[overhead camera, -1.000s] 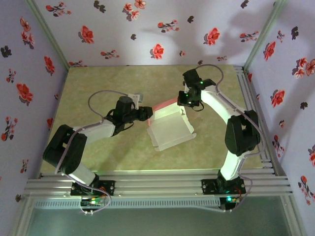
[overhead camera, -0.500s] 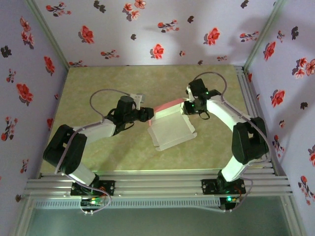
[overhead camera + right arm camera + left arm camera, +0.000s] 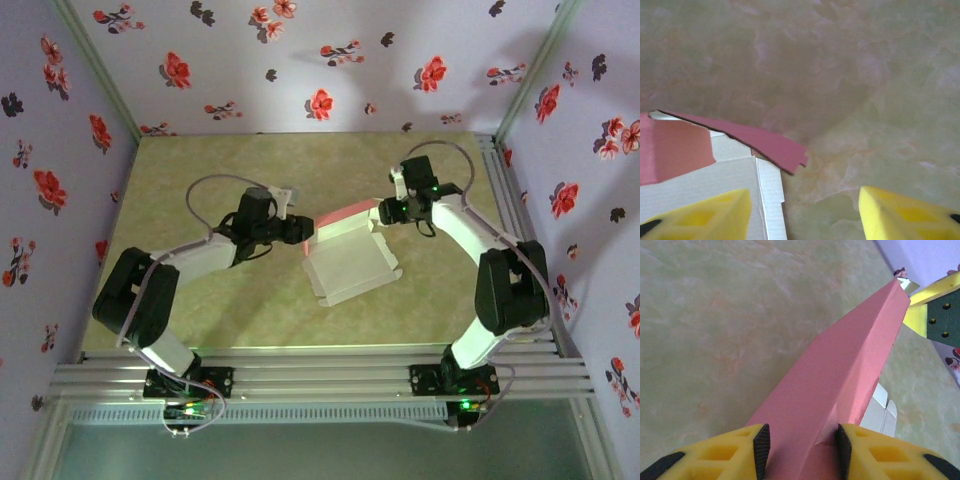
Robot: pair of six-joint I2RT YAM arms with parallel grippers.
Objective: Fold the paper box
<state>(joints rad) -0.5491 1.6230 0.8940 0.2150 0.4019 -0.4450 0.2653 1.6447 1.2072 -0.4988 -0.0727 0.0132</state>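
The paper box (image 3: 350,262) lies mid-table, whitish face up, with a pink flap (image 3: 344,213) folded up along its far edge. My left gripper (image 3: 306,230) is shut on the left end of that flap. In the left wrist view the pink flap (image 3: 840,375) runs away from the gripper (image 3: 802,450), pinched between the black pads (image 3: 761,449). My right gripper (image 3: 386,212) stands open just off the flap's right end. In the right wrist view it (image 3: 805,215) hangs over bare table, with the box's white panel (image 3: 705,182) and a pink tab (image 3: 775,145) to its left.
The green marbled table (image 3: 200,170) is walled by flowered panels on three sides. An aluminium rail (image 3: 300,370) runs along the near edge. The right gripper's yellow finger (image 3: 935,310) shows beyond the flap's far end in the left wrist view.
The right gripper has let go of the box's right end, opened and drawn back to the right. The left gripper keeps its hold and has shifted slightly farther.
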